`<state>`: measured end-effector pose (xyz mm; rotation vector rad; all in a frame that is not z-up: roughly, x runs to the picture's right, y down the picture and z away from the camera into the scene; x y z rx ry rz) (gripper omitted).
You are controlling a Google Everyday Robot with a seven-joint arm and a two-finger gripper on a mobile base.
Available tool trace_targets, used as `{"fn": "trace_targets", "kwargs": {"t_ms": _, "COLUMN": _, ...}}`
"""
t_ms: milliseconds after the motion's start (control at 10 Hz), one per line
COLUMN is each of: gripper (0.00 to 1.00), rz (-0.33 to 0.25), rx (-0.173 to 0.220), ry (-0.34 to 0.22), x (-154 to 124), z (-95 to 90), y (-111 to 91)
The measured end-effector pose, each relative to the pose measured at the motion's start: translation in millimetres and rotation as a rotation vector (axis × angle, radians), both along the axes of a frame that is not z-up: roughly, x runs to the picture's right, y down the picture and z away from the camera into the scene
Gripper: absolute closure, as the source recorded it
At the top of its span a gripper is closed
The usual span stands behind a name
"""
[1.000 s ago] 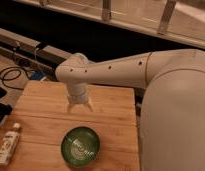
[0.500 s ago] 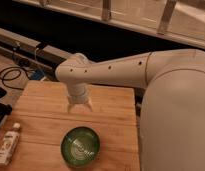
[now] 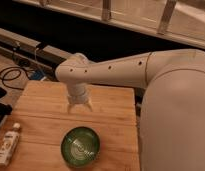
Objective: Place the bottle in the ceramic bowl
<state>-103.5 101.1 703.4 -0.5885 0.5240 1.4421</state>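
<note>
We see the gripper [image 3: 80, 106] hanging a little left of the frame's centre, pointing straight down over the wooden table [image 3: 113, 112]; its two short fingers [image 3: 72, 108] are spread apart with nothing between them, though we cannot tell how high their tips are over the boards or whether they touch. The white arm [image 3: 121, 70] that carries it reaches in from the right, where the robot's broad white body [image 3: 176, 115] fills the right third of the frame, and bends down at a rounded joint just above the gripper. The ceramic bowl [image 3: 71, 155] stands upright on the table directly below the gripper in the picture, near the bottom edge and left of centre, glossy dark green with pale rings showing inside; it is near the gripper but apart from it. The bottle [image 3: 8, 145] is in the lower left corner of the frame, close to the table's left edge, and it appears to lie flat on the wood with its small pale cap towards the top of the picture and its pale label with orange-brown marks facing us. It is well apart from both the bowl and the gripper. Beyond the table, at the left of the frame, dark cables [image 3: 11, 77] coil on the floor, a long dark rail [image 3: 21, 40] runs down from the upper left, and a pale metal frame [image 3: 108, 10] with posts crosses the top
</note>
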Motion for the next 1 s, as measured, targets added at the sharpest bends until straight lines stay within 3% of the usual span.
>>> {"fn": "trace_targets", "kwargs": {"t_ms": 400, "gripper": 0.35, "rz": -0.001, "rx": 0.001, "ry": 0.0, "x": 0.2, "z": 0.0, "y": -0.1}}
{"fn": "trace_targets", "kwargs": {"t_ms": 600, "gripper": 0.35, "rz": -0.036, "rx": 0.032, "ry": -0.024, "x": -10.2, "z": -6.9, "y": -1.5}}
{"fn": "trace_targets", "kwargs": {"t_ms": 700, "gripper": 0.35, "rz": -0.058, "rx": 0.049, "ry": -0.045, "x": -22.4, "z": -10.9, "y": -0.2}}
{"fn": "trace_targets", "kwargs": {"t_ms": 1000, "gripper": 0.35, "rz": -0.138, "rx": 0.106, "ry": -0.138, "x": -104.7, "z": -30.1, "y": 12.2}}
